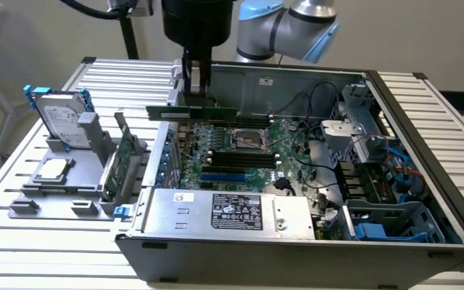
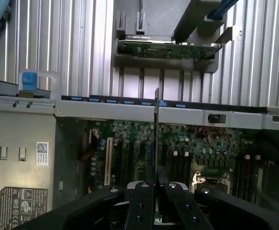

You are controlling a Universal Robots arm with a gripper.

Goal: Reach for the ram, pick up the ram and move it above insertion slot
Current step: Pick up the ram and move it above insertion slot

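Note:
The ram (image 1: pixel 191 113), a thin green stick, hangs level above the far left part of the motherboard (image 1: pixel 244 172) inside the open computer case (image 1: pixel 425 151). My gripper (image 1: pixel 193 101) comes straight down from above and is shut on the ram's upper edge near its middle. In the wrist view the ram (image 2: pixel 156 139) appears edge-on as a thin line running out from between my gripper (image 2: pixel 156 186) fingers (image 2: pixel 141 201). The black memory slots (image 1: pixel 240 158) lie lower on the board, toward the front of the case from the ram.
A grey fixture (image 1: pixel 63 181) at the exterior view's left holds a silver hard drive (image 1: pixel 63 124) and an upright green expansion card (image 1: pixel 119 160). In the case are a power supply box (image 1: pixel 232 211), a processor socket (image 1: pixel 248 140), loose cables (image 1: pixel 321 181) and a blue-tabbed drive cage (image 1: pixel 385 223).

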